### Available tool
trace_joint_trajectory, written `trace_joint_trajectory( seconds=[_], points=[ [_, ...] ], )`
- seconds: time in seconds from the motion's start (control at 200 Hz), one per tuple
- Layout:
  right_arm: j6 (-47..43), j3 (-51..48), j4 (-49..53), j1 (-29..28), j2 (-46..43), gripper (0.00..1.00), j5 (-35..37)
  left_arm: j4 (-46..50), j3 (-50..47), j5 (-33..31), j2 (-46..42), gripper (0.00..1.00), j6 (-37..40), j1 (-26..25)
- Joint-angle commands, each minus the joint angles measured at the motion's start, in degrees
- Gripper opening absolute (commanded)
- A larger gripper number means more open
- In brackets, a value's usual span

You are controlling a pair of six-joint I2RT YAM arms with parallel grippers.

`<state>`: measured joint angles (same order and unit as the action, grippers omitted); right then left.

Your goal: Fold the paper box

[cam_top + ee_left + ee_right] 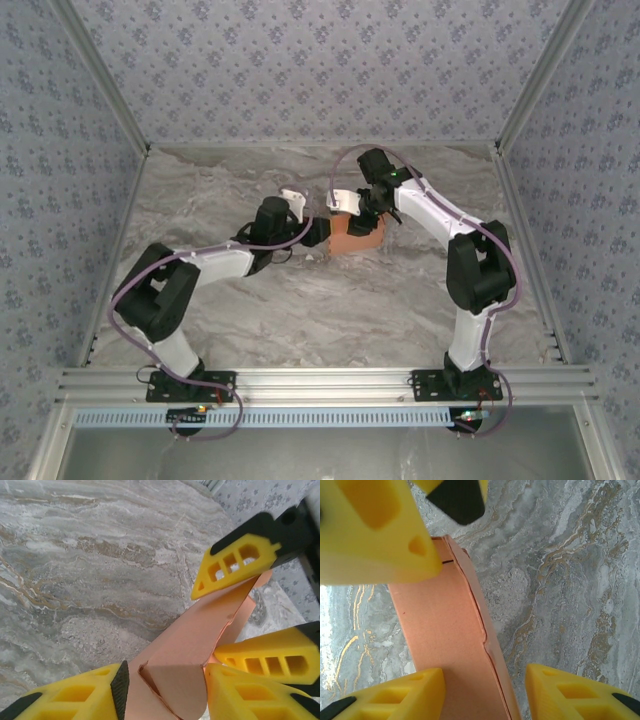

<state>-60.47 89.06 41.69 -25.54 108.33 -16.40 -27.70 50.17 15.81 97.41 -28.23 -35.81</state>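
Between the left gripper's fingers the paper box runs off the lower edge, so the contact there cannot be judged. The same holds under the right gripper, where a blurred finger of the left one covers the box's far end. From above, the right gripper hides part of it, and its flaps are too small to read.

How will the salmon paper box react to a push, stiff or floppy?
Probably floppy: the paper box is thin card, and its folded edge shows a kink. Likely light, being sheet; it may crumple rather than resist.
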Motion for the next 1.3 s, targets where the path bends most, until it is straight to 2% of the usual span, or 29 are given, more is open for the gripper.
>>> trace_joint_trajectory(
  seconds=[0.0,0.29,0.505,0.585,0.665,0.795,0.904,1.084,1.294],
  points=[
    [-1.0,-3.0,1.9,-0.7,2.4,0.5,1.0,-3.9,-2.0,-1.5,1.1,0.43,1.6,-0.6],
    [-1.2,-3.9,1.1,-1.0,1.6,0.49,0.7,-4.7,-3.8,-3.6,2.7,0.28,3.1,-0.9],
    [-0.9,-5.4,-0.4,-0.7,-0.1,0.5,-2.2,-4.6,-3.5,-4.2,3.4,0.28,3.7,-1.1],
    [-0.2,-6.7,-2.4,-0.3,-1.8,0.54,-4.8,-4.4,-3.5,-4.6,3.6,0.28,4.3,-1.1],
    [-0.1,-8.8,-5.6,0.2,-4.2,0.64,-6.0,-3.9,-3.4,-5.0,3.8,0.28,4.7,-1.2],
    [-0.8,-10.7,-8.1,1.0,-7.4,0.68,-9.0,-3.1,-3.1,-5.4,4.1,0.28,5.5,-1.2],
    [-0.5,-12.4,-11.2,1.2,-10.0,0.71,-9.4,-2.5,-2.5,-5.4,4.4,0.28,6.0,-1.1],
    [4.9,-14.2,-15.8,1.9,-13.4,0.75,-6.5,-2.5,-2.1,-5.1,5.2,0.28,5.6,-1.1],
    [8.8,-18.1,-16.8,2.2,-19.8,0.78,-9.2,-2.2,-2.1,-4.6,4.2,0.29,5.4,-1.1]
  ],
)
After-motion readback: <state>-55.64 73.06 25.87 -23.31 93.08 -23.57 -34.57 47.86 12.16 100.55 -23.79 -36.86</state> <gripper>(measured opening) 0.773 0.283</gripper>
